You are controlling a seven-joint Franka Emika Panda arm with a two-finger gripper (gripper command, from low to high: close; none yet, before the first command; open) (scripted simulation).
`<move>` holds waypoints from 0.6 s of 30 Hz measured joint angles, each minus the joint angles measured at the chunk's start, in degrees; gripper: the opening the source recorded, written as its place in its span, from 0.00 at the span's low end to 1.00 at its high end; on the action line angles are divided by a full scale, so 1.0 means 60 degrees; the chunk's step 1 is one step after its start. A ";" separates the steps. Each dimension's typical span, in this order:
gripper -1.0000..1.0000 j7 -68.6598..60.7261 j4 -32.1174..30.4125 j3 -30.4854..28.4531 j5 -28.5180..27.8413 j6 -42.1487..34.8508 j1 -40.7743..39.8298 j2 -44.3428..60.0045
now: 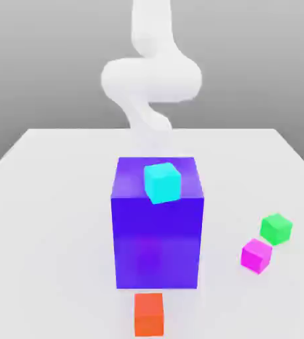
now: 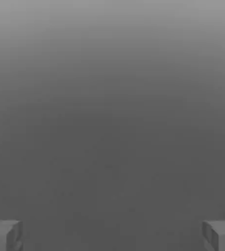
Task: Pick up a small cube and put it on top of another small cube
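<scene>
My gripper (image 2: 112, 235) is spread wide, fingers (image 2: 4, 235) far apart over plain grey. Out on the white table (image 1: 48, 198), the pink cube (image 1: 255, 254) sits at four o'clock from the big purple block (image 1: 157, 238), the green cube (image 1: 276, 228) just beside it at one o'clock.

A: Item one?
B: Big blue-purple block (image 1: 157, 245), standing mid-table on the white table (image 1: 48, 218).

A: Anything on it?
B: Cyan small cube (image 1: 162, 183), resting on its top face, near the front edge, turned slightly askew.

A: Next entry?
B: Orange-red small cube (image 1: 149, 314), on the table just in front of the block, apart from it.
</scene>
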 joint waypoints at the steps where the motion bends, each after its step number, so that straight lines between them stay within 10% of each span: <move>1: 0.50 -0.0123 -0.0214 0.0087 0.0061 0.0248 0.0195 0.0399; 18: 0.50 -0.1245 -0.3455 0.2043 -0.0011 0.3969 0.2843 0.6331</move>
